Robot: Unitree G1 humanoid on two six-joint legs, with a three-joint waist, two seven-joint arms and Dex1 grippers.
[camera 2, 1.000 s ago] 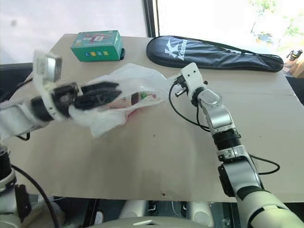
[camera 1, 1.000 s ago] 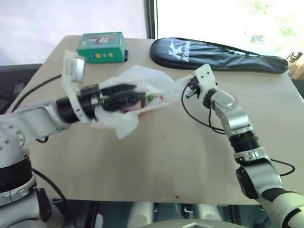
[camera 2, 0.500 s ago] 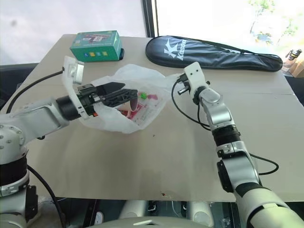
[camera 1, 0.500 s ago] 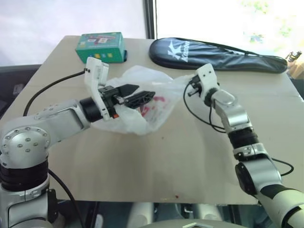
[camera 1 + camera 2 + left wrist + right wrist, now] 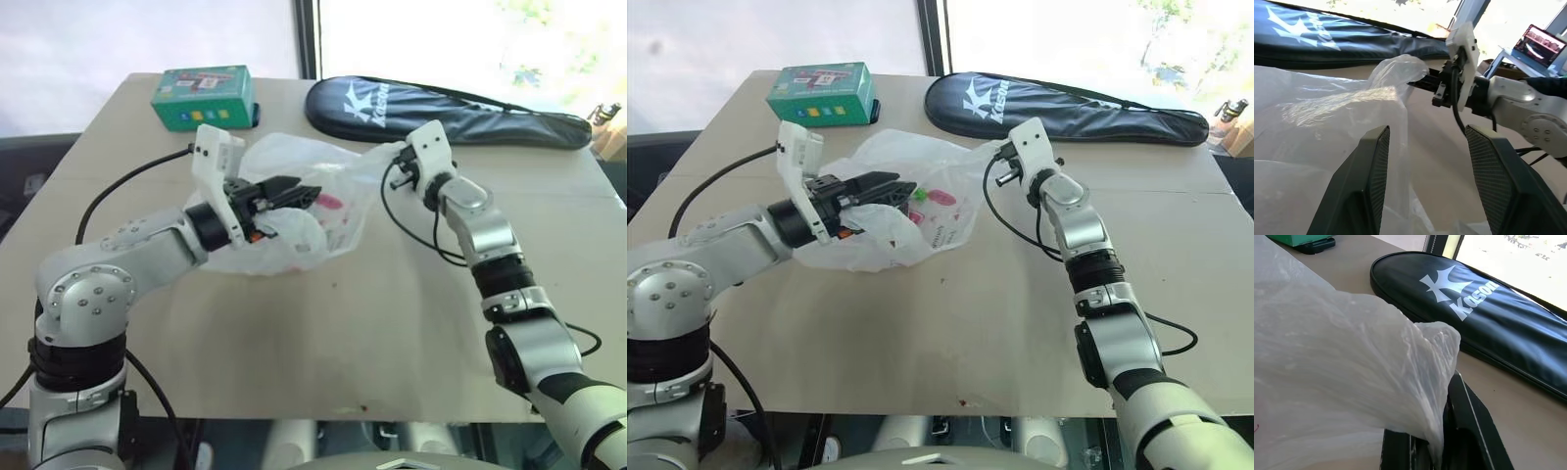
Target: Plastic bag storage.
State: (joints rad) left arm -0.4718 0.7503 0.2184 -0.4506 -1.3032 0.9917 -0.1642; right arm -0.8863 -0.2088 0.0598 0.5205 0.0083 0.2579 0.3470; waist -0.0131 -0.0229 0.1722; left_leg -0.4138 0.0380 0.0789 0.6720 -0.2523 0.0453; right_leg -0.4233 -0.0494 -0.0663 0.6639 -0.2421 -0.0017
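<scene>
A long black racket cover (image 5: pixel 451 110) lies along the far right of the tan table (image 5: pixel 392 333), and a green box (image 5: pixel 204 96) sits at the far left corner; both are clear of the arms, the cover just beyond the right gripper (image 5: pixel 1442 443). The plastic bag (image 5: pixel 304 211) lies crumpled near the middle of the far half of the table, thin, translucent white and creased, with pink and green print showing through its right side. One corner of it is drawn up to the right and pinched between the right gripper's closed fingers. The left gripper (image 5: pixel 1425 161) reaches in from the left with its two black fingers spread part way; bag film drapes over and around them, and whether they grip it I cannot tell. The near half of the table is bare, as is the strip along its right edge.
</scene>
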